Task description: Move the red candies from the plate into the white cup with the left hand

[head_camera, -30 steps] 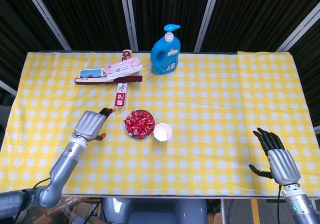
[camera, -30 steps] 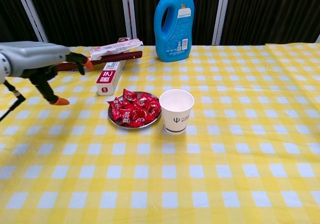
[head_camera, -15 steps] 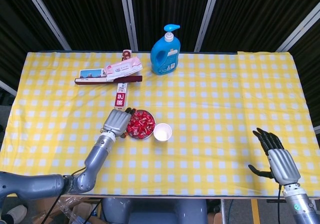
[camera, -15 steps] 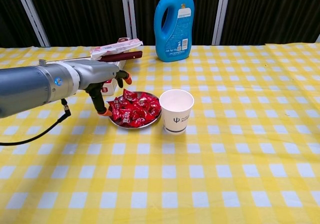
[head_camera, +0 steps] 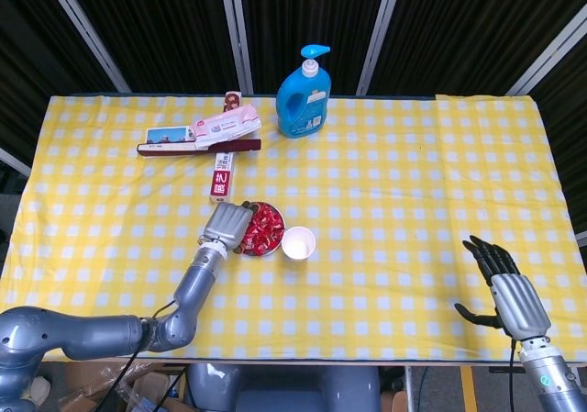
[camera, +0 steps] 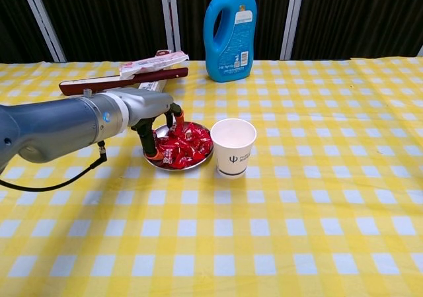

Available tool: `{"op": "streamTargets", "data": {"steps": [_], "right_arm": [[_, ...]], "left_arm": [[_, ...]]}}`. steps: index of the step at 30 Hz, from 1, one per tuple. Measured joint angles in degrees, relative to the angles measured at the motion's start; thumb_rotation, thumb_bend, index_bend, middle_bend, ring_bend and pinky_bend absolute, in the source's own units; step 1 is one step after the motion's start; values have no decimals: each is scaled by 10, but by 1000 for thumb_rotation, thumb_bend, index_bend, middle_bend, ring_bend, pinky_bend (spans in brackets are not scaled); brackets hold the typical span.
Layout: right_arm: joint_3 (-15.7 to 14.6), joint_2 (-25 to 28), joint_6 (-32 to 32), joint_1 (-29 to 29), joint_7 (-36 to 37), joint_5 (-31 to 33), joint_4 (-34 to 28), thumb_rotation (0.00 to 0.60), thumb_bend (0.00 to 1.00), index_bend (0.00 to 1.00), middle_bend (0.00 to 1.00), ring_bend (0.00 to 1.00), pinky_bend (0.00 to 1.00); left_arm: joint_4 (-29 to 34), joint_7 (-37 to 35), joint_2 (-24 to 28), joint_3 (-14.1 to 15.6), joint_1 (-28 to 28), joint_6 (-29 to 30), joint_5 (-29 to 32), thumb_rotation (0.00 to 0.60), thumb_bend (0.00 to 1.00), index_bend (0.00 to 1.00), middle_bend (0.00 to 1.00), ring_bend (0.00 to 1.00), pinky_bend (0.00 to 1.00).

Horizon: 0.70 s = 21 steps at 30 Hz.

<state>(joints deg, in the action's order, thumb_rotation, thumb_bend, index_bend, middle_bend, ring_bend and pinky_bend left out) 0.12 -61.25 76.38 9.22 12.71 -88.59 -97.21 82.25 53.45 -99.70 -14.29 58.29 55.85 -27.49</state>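
While the left hand (camera: 151,112) hangs over the plate (camera: 155,162), fingers (camera: 151,146) apart among the red candies (camera: 182,145), nothing looks held.
Best to close on one candy only, then lift over the white cup (camera: 232,146) just beside; its near rim tips easily. Right hand (head_camera: 511,293) rests open, well apart; blue bottle (camera: 230,27) and boxes (camera: 142,80) stand behind on the worktop.

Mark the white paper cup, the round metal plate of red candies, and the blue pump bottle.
white paper cup (camera: 232,153): chest view, front wall beside the printed logo.
round metal plate (camera: 190,167): chest view, bare front rim below the red candies.
blue pump bottle (head_camera: 302,105): head view, middle of the body.
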Motion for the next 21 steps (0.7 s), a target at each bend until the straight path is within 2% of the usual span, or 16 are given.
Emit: {"op": "streamTargets", "data": {"steps": [7,13,17,21], "right_arm": [[0,0,-1,0,-1,1,-1,600,277,0,0,0,0],[-1,0,-2,0,0,1,-2,600,277,0,0,0,0],[-1,1,-2,1,1,1,-3,600,277,0,0,0,0],[-2,2,-2,1,4,0,-3,600,277,0,0,0,0]], "left_arm": [[-10,-3,-8,7,11,-1,6,600,283,262,283,874,924],[-24,5,-16,17,22,3,7,600,312,379,422,879,926],[-35,14,-21,24,28,9,1,600,370,455,529,885,929],[-55,18,-31,31,31,19,-10,600,426,507,587,887,934]]}}
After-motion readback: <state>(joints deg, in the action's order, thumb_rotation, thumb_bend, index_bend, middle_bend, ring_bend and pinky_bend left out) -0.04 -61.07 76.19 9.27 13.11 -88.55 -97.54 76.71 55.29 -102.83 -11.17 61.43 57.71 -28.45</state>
